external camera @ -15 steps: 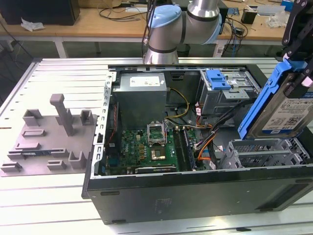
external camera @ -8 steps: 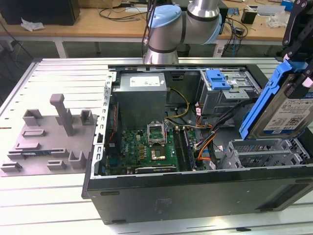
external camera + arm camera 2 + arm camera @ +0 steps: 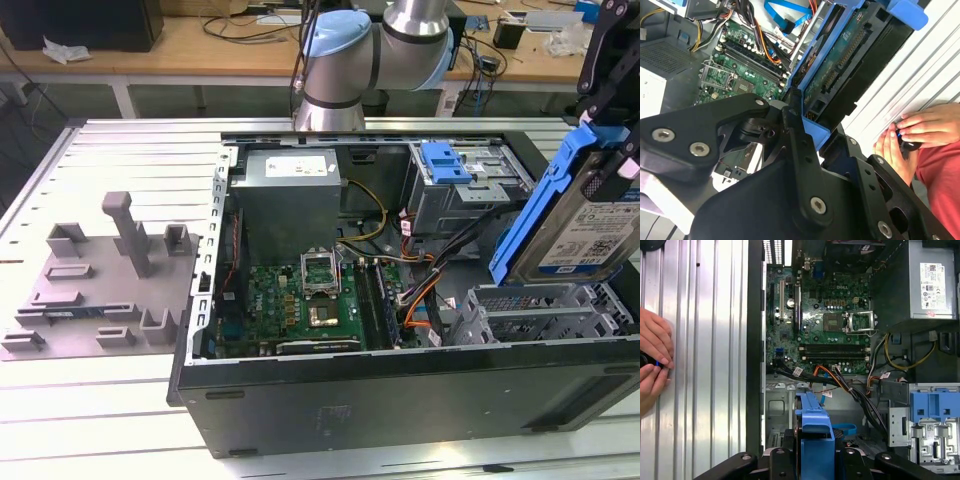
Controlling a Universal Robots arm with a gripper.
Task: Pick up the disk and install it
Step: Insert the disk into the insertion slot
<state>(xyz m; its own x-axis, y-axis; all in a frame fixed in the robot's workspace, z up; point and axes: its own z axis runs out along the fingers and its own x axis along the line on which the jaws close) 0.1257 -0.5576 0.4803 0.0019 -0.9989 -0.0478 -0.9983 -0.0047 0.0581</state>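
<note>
disk: side cut by exterior view's right border | person's hands: cut by second wrist view's edge | dark object under fingers: mostly hidden, unidentifiable

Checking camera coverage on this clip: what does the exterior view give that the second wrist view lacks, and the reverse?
Exterior view: the grey fixture with upright posts on the table beside the open computer case, plus the labelled face of the disk. Second wrist view: a person's hands on the ribbed table, plus the disk's circuit-board side. Both: the claw holding the disk tilted over the case, and the motherboard.
</note>
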